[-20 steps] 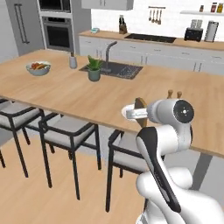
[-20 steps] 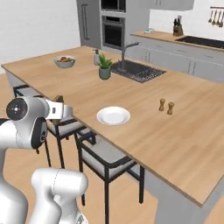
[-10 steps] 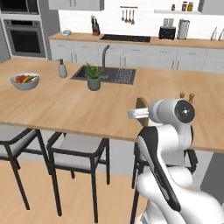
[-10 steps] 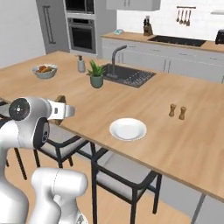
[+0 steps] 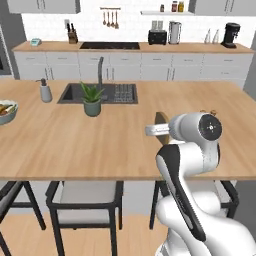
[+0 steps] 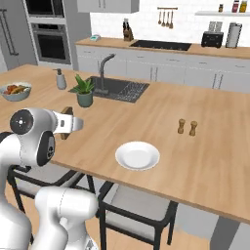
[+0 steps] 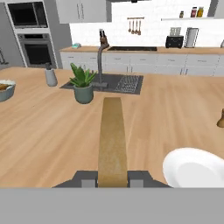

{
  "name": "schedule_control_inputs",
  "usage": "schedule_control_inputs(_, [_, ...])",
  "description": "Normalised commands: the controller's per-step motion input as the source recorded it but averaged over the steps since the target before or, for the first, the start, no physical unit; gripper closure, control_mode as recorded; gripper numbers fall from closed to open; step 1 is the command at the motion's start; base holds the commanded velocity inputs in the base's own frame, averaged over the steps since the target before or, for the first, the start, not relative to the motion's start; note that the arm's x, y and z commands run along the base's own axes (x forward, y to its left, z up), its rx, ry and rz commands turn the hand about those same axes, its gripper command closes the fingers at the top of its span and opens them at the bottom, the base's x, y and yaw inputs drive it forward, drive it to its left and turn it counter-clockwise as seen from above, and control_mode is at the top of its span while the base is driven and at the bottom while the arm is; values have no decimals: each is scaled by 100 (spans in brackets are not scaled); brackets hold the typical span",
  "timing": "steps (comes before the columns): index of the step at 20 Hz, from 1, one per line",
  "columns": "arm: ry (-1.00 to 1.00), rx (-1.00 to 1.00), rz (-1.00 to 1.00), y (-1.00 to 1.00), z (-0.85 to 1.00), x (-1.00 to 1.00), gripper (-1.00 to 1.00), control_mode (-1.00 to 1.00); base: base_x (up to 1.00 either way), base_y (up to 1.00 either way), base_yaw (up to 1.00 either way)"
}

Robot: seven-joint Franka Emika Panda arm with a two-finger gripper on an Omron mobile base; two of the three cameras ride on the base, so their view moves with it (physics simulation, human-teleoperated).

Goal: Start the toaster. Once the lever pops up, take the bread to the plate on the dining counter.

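Bread [image 7: 112, 135] clamped edge-on in gripper [image 7: 112, 178], held over worktop [image 7: 52, 131], plate [image 7: 194, 168] just beside; judged light, stiff, crumbly; grip low on edge, gentle squeeze; thin slice may pivot.

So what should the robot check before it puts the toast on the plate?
1. Bread held in the hand: ok, clamped between the fingertips.
2. Plate has nothing on it: ok.
3. Plate sits flat on the dining counter: ok.
4. Bread is over the plate: not ok, the plate lies off to the hand's right.
5. Salt and pepper shakers out of the way: ok, they stand apart from the plate.
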Motion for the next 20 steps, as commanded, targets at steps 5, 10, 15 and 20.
schedule_control_inputs(5, [0,0,0,0,0,0,100,100,54,29,-37])
schedule_control_inputs(10, [0,0,0,0,0,0,100,100,38,17,-35])
schedule_control_inputs(15, [0,0,0,0,0,0,100,100,51,9,-24])
schedule_control_inputs(20, [0,2,-5,-26,-12,61,100,-100,0,0,0])
